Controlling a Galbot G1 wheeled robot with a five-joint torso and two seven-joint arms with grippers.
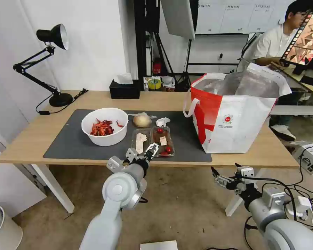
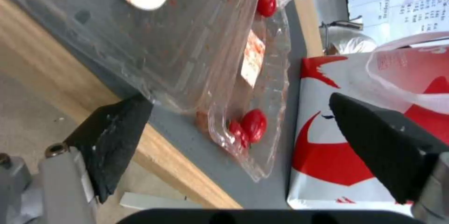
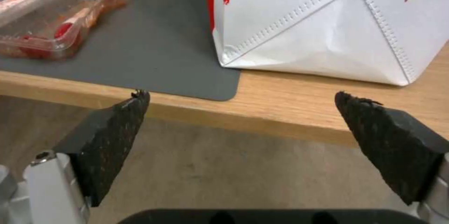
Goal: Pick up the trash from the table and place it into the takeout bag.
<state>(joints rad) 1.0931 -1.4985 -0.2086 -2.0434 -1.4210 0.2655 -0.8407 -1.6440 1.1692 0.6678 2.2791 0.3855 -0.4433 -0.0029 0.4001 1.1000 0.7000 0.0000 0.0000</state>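
On the table (image 1: 31,139), a dark mat (image 1: 69,142) carries the trash: a white bowl of red shells (image 1: 104,125), a clear tray with cherry tomatoes (image 1: 153,140), a wrapped beige ball (image 1: 142,120) and a crumpled tissue (image 1: 162,121). The takeout bag (image 1: 233,114) stands open at the mat's right end. My left gripper (image 1: 142,152) is open at the tray's near edge, and its wrist view has the tray (image 2: 196,59) and tomatoes (image 2: 254,124) just beyond its fingertips. In front of the table edge, a little higher than the tabletop, my right gripper (image 1: 226,177) hangs open and empty, facing the bag (image 3: 327,24).
A black desk lamp (image 1: 52,59) and a black tissue box (image 1: 124,89) stand at the table's back. A white bin (image 1: 3,229) sits on the floor at the left. Cables (image 1: 302,194) lie on the floor at the right.
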